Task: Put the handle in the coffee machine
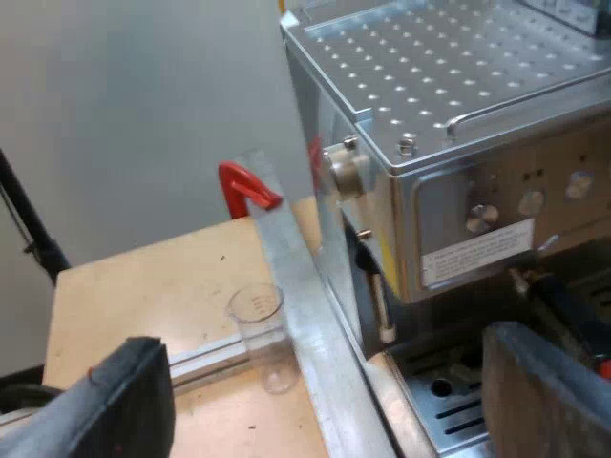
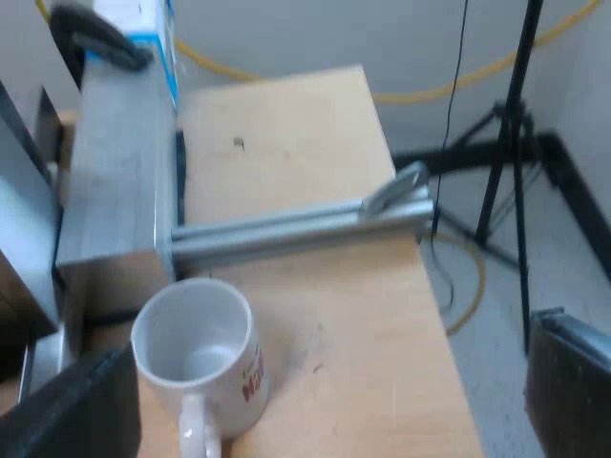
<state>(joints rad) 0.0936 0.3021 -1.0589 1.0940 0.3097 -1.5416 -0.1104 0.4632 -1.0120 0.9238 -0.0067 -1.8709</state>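
Steel espresso machine (image 1: 449, 143) ahead, the holder's dark red-tipped handle (image 1: 563, 310) at its front beside my left gripper (image 1: 334, 410), fingers wide apart. And my right gripper (image 2: 325, 401), spread too, hangs by a white mug (image 2: 196, 348).

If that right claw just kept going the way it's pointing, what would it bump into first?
Likely the bare wooden table, straight ahead of the right gripper. The white mug stands close beside that line and might get clipped; depth is unclear.
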